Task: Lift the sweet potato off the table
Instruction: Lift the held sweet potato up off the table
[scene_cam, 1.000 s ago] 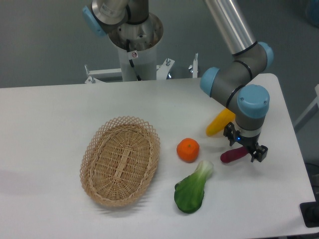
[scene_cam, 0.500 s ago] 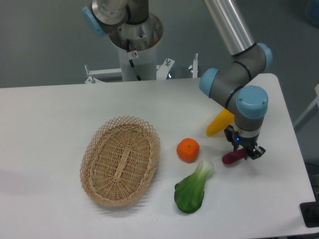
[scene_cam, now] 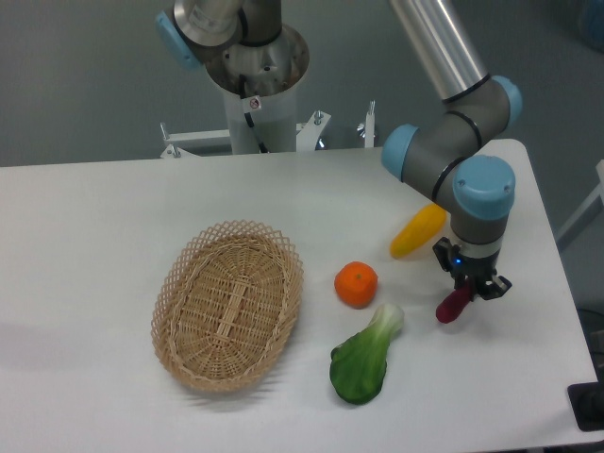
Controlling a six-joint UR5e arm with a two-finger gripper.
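The sweet potato (scene_cam: 453, 306) is a small reddish-purple vegetable at the right of the white table (scene_cam: 113, 226). My gripper (scene_cam: 475, 284) is shut on its upper end. The sweet potato hangs tilted, its lower end pointing down-left, close above the tabletop. Whether that end still touches the table I cannot tell. The arm's blue-capped wrist is directly above the gripper.
A yellow elongated vegetable (scene_cam: 417, 231) lies just up-left of the gripper. An orange fruit (scene_cam: 356, 284) and a green leafy vegetable (scene_cam: 364, 358) lie to the left. A wicker basket (scene_cam: 229, 304) sits mid-table. The table's right edge is near the gripper.
The gripper closed on the sweet potato and shifted slightly right. The sweet potato turned from lying nearly flat to hanging steeply tilted from the fingers.
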